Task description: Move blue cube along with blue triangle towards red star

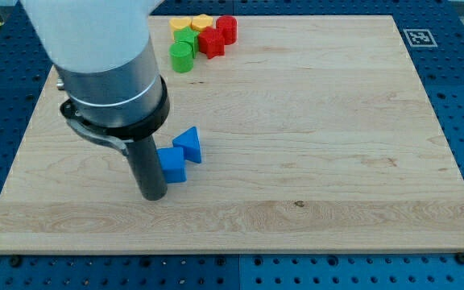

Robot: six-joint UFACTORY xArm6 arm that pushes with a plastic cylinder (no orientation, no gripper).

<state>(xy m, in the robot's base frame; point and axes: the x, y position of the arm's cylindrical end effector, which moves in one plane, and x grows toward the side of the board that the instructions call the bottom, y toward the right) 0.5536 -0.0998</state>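
The blue cube (173, 165) lies left of the board's middle, partly hidden behind my rod. The blue triangle (188, 144) sits just up and right of it, touching or nearly touching it. My tip (152, 196) rests on the board just left of and below the cube, close against it. The red star (211, 42) sits in the cluster of blocks at the view's top, far above the blue pair.
Around the red star are a red cylinder (227, 28), two yellow blocks (182, 24) (202, 22), a green block (188, 39) and a green cylinder (181, 57). The wooden board (337, 145) lies on a blue perforated table. A marker tag (417, 36) sits at the top right corner.
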